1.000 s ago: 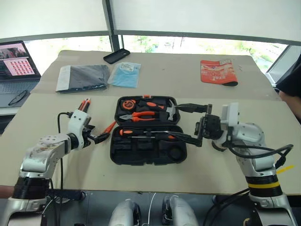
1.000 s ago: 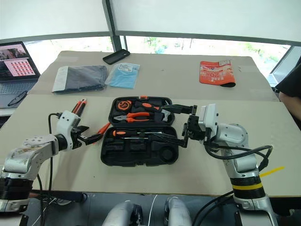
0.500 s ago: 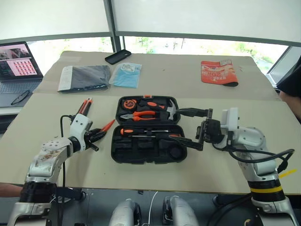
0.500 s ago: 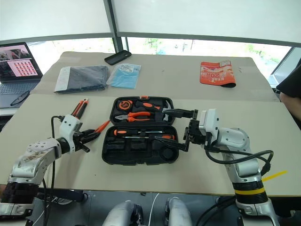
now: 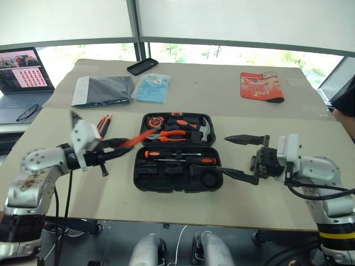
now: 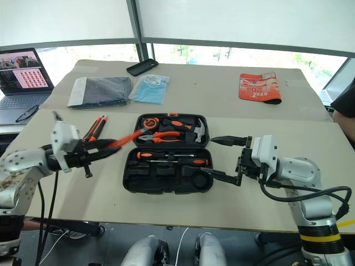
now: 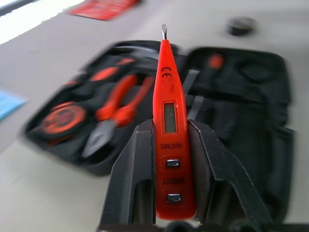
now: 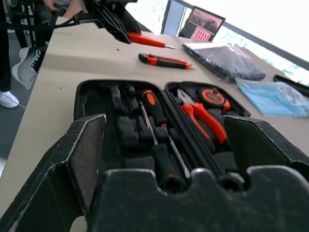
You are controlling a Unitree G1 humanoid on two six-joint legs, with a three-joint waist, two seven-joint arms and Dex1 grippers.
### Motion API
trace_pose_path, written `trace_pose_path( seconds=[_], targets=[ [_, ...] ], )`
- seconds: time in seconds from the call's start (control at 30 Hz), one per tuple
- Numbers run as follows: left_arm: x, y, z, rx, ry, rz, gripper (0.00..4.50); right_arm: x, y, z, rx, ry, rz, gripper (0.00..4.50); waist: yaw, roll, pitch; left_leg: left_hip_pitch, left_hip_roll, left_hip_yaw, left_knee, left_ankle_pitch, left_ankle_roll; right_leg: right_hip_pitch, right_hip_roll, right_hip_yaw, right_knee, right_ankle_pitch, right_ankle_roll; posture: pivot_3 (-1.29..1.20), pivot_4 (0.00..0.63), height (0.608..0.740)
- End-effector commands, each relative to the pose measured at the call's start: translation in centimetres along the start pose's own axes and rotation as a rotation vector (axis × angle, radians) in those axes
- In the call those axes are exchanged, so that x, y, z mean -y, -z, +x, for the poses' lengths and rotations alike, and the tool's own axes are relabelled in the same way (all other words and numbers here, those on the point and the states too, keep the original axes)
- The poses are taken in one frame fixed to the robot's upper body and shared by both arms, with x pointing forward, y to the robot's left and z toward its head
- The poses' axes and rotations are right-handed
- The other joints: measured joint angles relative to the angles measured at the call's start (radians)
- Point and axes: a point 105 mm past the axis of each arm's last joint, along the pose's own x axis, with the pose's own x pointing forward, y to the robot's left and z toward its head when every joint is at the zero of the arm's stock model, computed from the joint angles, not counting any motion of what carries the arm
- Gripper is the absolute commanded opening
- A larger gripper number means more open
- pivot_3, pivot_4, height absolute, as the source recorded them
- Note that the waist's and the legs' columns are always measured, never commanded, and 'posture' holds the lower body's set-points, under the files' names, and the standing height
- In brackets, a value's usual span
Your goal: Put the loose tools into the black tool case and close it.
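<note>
table | open tool case | knife | phone

- The black tool case lies open and flat on the table.
- An orange tester screwdriver is lifted above the table, left of the case.
- The orange-black utility knife lies on the table.

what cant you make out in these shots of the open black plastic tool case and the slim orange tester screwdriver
- Left wrist view: open black plastic tool case is blurred, so its empty recesses cannot be matched to tools.
- Head views: the tester's tip is motion-blurred.
- Right wrist view: right gripper's fingers hide the case's near corners.
</note>
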Motion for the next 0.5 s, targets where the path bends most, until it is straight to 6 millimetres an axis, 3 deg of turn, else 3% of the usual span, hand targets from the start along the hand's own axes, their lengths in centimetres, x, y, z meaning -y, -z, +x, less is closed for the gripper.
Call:
trace_pose_path(
  seconds=[0.03,0.2,0.5],
  targets=[
    [1.0,0.7,1.7,-0.119,0.128,0.082,0.49,0.2,-0.8,-0.5,0.002,0.002,-0.036,4.50,-0.006,0.000,0.000,0.000,0.000,0.000,0.000,0.002,0.003,0.000,0.001,0.000,0.000,0.000,0.000,0.00,0.150,0.740],
    [0.3,2.8,4.0,-0.275,0.146,0.124,0.49,-0.2,-1.2,-0.1,0.018,0.003,-0.021,4.50,-0.010,-0.001,0.000,0.000,0.003,0.000,0.000,0.003,0.004,-0.001,0.006,0.001,0.000,0.000,0.000,0.00,0.150,0.740],
    [0.9,4.2,4.1,-0.386,0.213,0.114,0.49,-0.7,-1.2,0.0,0.019,0.018,-0.005,4.50,-0.010,-0.001,0.001,0.000,0.003,0.000,0.001,0.000,0.010,0.000,0.005,0.002,0.000,0.000,-0.001,0.00,0.150,0.740]
  ],
)
